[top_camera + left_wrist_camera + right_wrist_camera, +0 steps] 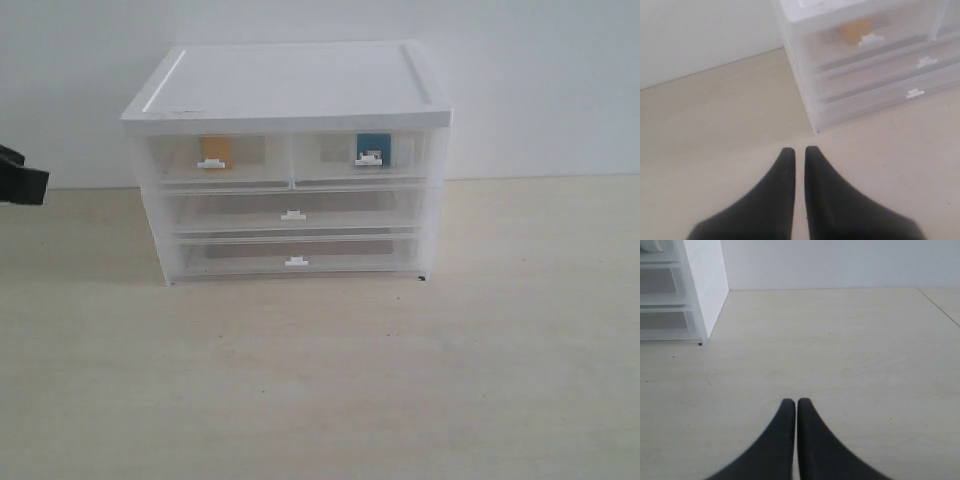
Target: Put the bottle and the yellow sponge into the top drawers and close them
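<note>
Left end effector: above the bare counter, well to the left of the cabinet, fingers pressed together on nothing. Top left drawer: pushed in flush, the yellow sponge visible inside behind its pull tab. Top right drawer: likewise flush, the bottle inside. Right end effector: over open counter to the right of the cabinet, fingers together, empty.

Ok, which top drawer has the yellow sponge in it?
The left top drawer in the exterior view: the yellow sponge shows through its front; the right top drawer shows the teal-labelled bottle.
</note>
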You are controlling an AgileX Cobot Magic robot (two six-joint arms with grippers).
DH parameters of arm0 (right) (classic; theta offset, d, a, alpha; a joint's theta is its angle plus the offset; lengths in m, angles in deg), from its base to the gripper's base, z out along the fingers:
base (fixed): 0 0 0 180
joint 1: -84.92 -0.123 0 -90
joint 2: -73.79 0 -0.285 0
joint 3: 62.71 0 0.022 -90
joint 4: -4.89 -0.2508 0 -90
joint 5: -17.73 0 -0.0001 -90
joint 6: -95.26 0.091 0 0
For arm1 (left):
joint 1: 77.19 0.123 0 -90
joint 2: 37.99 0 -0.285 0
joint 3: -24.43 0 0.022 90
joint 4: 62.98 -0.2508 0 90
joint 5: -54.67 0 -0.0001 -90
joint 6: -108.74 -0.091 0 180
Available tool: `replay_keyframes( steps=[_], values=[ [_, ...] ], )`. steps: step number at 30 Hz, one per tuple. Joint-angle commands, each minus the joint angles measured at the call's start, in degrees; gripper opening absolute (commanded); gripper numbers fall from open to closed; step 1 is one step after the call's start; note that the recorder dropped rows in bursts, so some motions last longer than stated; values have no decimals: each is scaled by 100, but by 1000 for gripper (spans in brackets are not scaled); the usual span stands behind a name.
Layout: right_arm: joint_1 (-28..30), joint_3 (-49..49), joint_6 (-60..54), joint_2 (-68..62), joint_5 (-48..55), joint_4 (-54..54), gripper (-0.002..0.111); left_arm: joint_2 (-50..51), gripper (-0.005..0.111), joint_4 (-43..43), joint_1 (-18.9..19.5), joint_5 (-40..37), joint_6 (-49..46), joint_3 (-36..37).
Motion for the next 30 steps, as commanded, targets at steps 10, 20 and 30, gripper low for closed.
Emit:
replay_keyframes(
  steps=[10, 20, 30],
  values=[
    [-5, -23, 0, 36, -44, 0, 0, -1983, 4, 211, -1, -1463, 90, 718],
    [-5, -23, 0, 36, -44, 0, 0, -2301, 4, -4, -1, -1160, -297, 866],
    [-5, -23, 0, 36, -44, 0, 0, -2316, 4, 393, -1, 585, -1345, 1566]
  ],
)
